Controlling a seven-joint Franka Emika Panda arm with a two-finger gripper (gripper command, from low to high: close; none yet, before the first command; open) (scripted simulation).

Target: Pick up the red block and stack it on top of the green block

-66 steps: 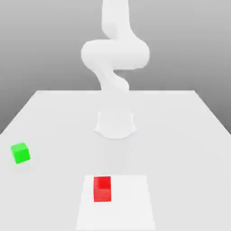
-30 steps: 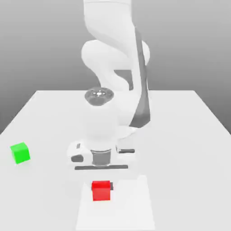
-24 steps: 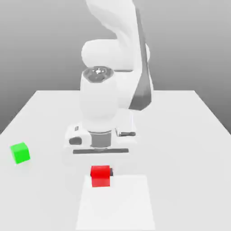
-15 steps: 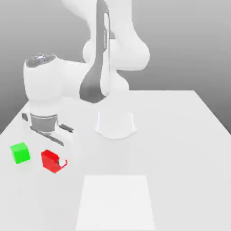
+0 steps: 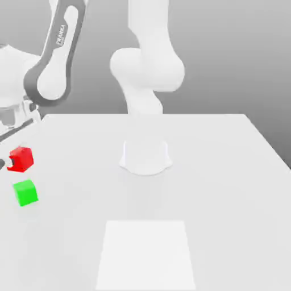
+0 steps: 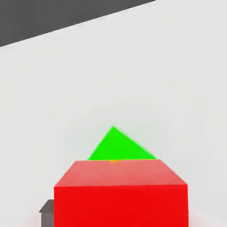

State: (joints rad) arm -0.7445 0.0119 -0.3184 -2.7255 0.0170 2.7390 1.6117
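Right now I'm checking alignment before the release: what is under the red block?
The green block sits on the table below the red block, which the gripper holds in the air. In the hand view, red covers most of green.

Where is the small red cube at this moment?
The small matte red cube is held in the gripper off the table, at the far left of the exterior view, just above the small green cube without touching it.
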